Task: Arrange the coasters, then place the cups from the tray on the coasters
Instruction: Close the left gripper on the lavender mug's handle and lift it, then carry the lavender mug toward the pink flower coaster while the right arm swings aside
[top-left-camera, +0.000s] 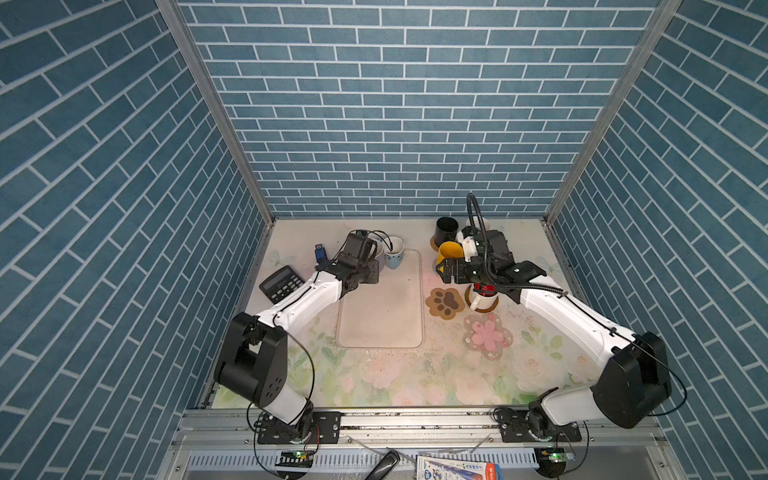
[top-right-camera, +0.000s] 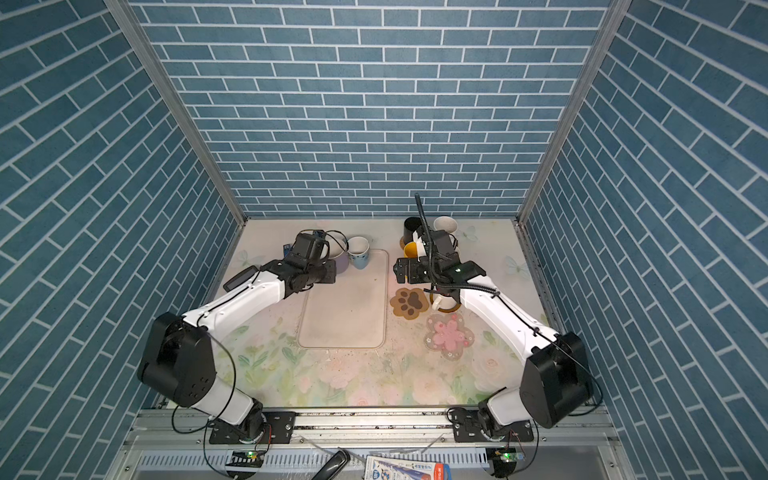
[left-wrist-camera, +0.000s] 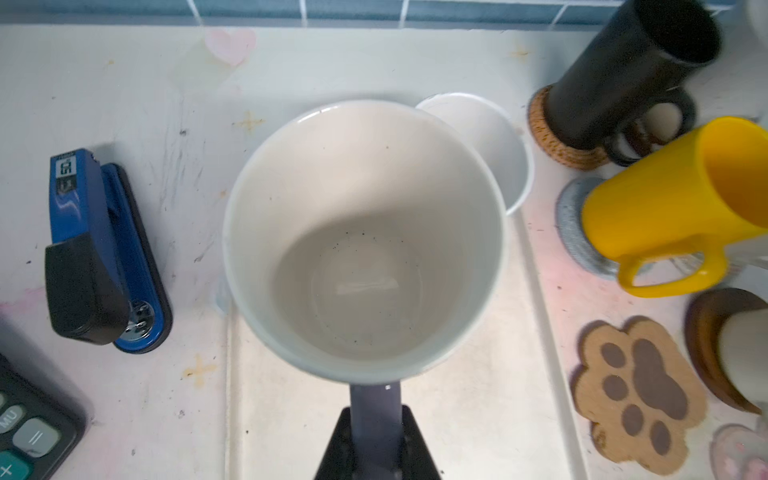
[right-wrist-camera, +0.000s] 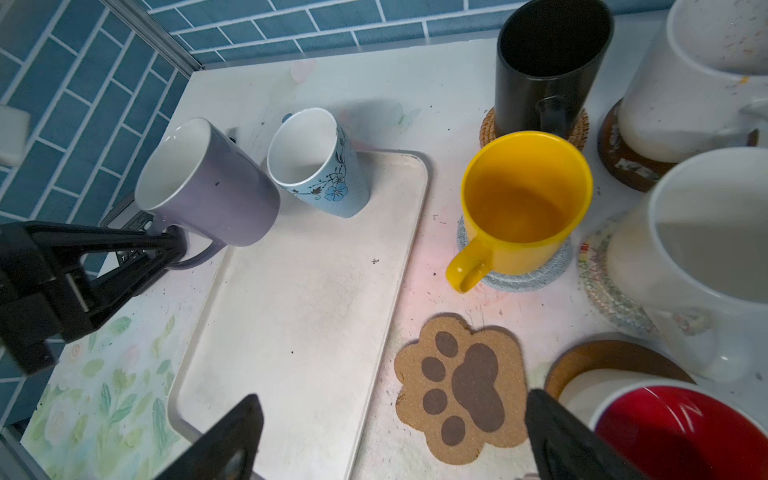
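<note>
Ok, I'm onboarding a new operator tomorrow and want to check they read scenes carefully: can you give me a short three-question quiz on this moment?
1. True or false: the yellow mug stands on the paw-shaped coaster.
2. The left gripper holds the lavender mug by: A its rim, B its handle, C its base.
3. How many coasters carry no mug?

Key
1. False: it stands on the pale blue knit coaster.
2. B.
3. Two: the paw-shaped coaster and the pink flower coaster.
</note>
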